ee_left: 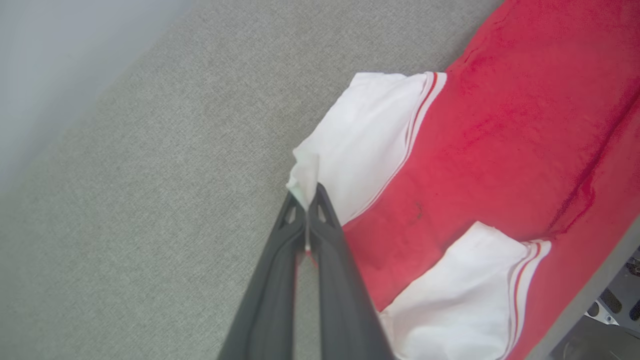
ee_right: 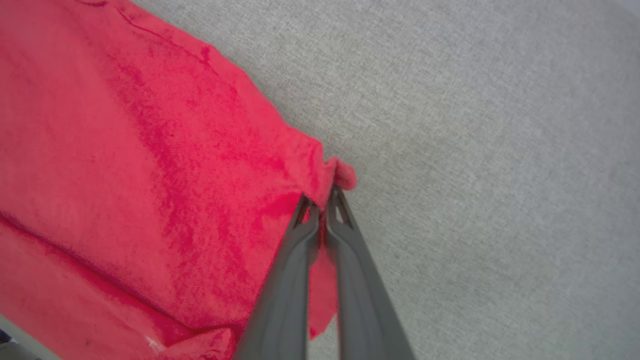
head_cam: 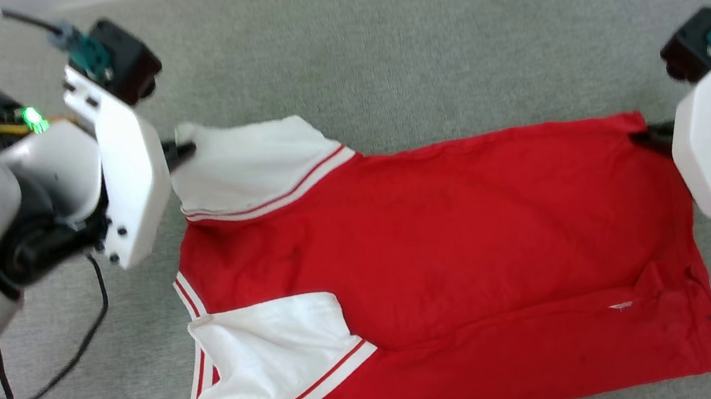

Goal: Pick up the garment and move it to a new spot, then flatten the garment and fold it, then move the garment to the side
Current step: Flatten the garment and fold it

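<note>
Showed the garment (head_cam: 443,236), a bright red jersey shirt, held up along its far side and stretched lengthwise over a grey fabric-covered bench (head_cam: 411,48), its near long side close along the bench's near edge. Showed two white sleeves with red-striped trim at the robot's left end, the far sleeve (head_cam: 248,165) and the near sleeve (head_cam: 273,354), the far one held up at the corner and only the near one lying over the red body. Carried a small white label (head_cam: 620,307) near the right-hand hem, too small to read. Had a long crease running through the near part of the red cloth. Found the left gripper (ee_left: 306,200) clamped shut on the tip of the far sleeve, a fold of white cloth pinched between its dark fingers. Found the right gripper (ee_right: 322,200) closed on the far right corner of the hem, red cloth bunched at its fingertips. Showed a black cable (head_cam: 73,353) trailing over the bench's left side, beside the left arm and apart from the shirt.
</note>
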Available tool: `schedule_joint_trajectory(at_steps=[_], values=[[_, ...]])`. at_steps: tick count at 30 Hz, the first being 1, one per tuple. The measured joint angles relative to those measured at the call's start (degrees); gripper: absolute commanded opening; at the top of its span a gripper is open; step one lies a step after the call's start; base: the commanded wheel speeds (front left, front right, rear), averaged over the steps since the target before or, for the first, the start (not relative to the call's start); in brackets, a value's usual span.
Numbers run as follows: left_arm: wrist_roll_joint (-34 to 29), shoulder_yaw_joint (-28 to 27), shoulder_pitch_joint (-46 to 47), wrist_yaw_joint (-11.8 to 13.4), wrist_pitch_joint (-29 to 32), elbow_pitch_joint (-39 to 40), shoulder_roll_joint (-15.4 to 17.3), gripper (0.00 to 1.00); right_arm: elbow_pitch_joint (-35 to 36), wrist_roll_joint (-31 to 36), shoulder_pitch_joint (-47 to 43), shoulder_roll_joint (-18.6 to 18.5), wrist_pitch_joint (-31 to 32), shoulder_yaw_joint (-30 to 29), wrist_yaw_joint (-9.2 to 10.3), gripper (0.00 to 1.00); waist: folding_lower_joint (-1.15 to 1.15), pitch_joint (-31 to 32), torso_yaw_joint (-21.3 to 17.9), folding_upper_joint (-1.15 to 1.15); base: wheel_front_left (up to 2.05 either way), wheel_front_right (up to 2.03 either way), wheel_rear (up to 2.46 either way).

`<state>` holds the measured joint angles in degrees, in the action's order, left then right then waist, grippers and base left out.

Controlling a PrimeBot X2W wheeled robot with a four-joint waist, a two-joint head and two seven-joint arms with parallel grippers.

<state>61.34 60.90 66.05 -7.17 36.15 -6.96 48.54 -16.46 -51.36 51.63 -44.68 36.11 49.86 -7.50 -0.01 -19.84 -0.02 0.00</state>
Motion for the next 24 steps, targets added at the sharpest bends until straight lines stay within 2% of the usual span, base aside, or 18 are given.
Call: schedule_joint_trajectory(at_steps=[7, 16, 24], values=[[1.5, 1.6, -8.1, 2.4, -2.7, 5.6, 3.7, 0.00, 2.0, -2.6, -6.1, -3.3, -6.2, 3.3, 0.00, 0.00, 0.00, 5.8, 0.4, 0.00, 0.00, 0.00, 0.00], [3.4, 5.2, -19.1, 5.8, -5.4, 11.9, 8.4, 0.00, 3.8, -5.5, -14.7, -5.5, -12.8, 5.2, 0.00, 0.00, 0.00, 11.0, 0.3, 0.00, 0.00, 0.00, 0.00], [5.0, 8.5, -27.7, 7.9, -8.1, 12.8, 9.5, 0.00, 4.4, -6.2, -20.7, -6.5, -14.4, 6.5, 0.00, 0.00, -0.01, 11.7, -0.2, 0.00, 0.00, 0.00, 0.00]])
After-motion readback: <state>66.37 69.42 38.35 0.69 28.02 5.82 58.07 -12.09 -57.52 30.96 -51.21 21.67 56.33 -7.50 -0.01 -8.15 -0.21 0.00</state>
